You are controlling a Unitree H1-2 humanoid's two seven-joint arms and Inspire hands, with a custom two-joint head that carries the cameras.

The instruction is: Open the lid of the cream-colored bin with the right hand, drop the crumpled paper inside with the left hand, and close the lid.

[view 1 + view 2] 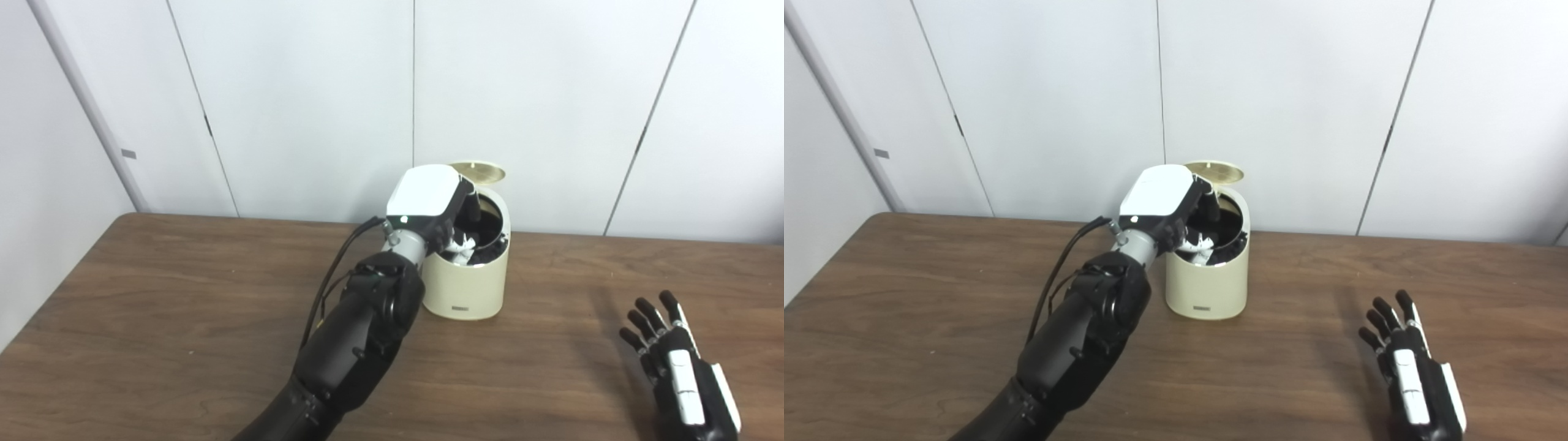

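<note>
Left hand [429,202] holds crumpled paper [460,250] over open bin [468,288] (lid [479,172] up).

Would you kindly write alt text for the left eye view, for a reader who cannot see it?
The robot's left hand reaches into the open cream-colored cylindrical bin on the brown wooden table, white crumpled paper at its fingers. The bin's round lid stands raised behind. The right hand rests open on the table, well apart.

Bin mouth [484,229]: left hand [429,199] is blocking it; raised lid [479,172] is standing at the rear rim; worktop [184,306] lying bare around.
</note>
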